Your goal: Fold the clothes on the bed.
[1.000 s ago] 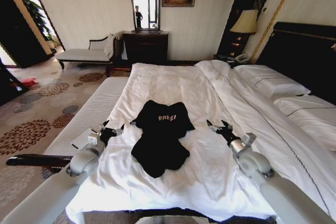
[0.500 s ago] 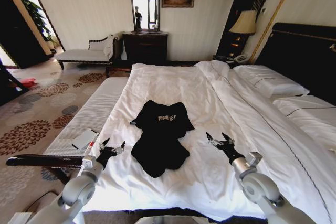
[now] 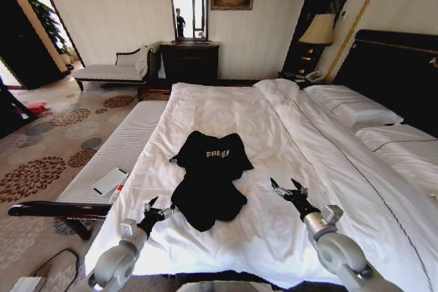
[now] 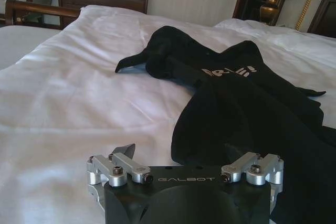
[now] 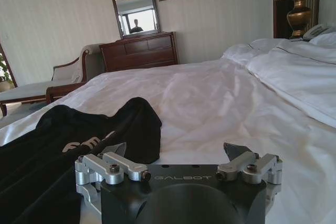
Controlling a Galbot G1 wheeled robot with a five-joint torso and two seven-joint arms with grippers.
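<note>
A black T-shirt (image 3: 209, 176) with white "FREE!" lettering lies spread out on the white duvet of the bed (image 3: 226, 111), hem toward me. My left gripper (image 3: 159, 208) hovers open just left of the shirt's near hem. In the left wrist view the gripper (image 4: 186, 153) is low over the duvet, with the shirt (image 4: 247, 93) right in front of it. My right gripper (image 3: 285, 186) stands open over bare duvet, a short way right of the shirt's lower half. The right wrist view has that gripper (image 5: 176, 153) with empty jaws and the shirt (image 5: 79, 135) off to one side.
A pale bench (image 3: 116, 152) runs along the bed's left side with a white flat item (image 3: 109, 181) on it. A dark wooden rail (image 3: 58, 208) sticks out near my left arm. Pillows (image 3: 356, 107) and a dark headboard (image 3: 400, 73) are at the right. A dresser (image 3: 190, 59) stands against the far wall.
Both arms have drawn back toward the bed's near edge. The left gripper went from beside the shirt's sleeve to beside its hem; the right moved slightly nearer. The shirt has not moved.
</note>
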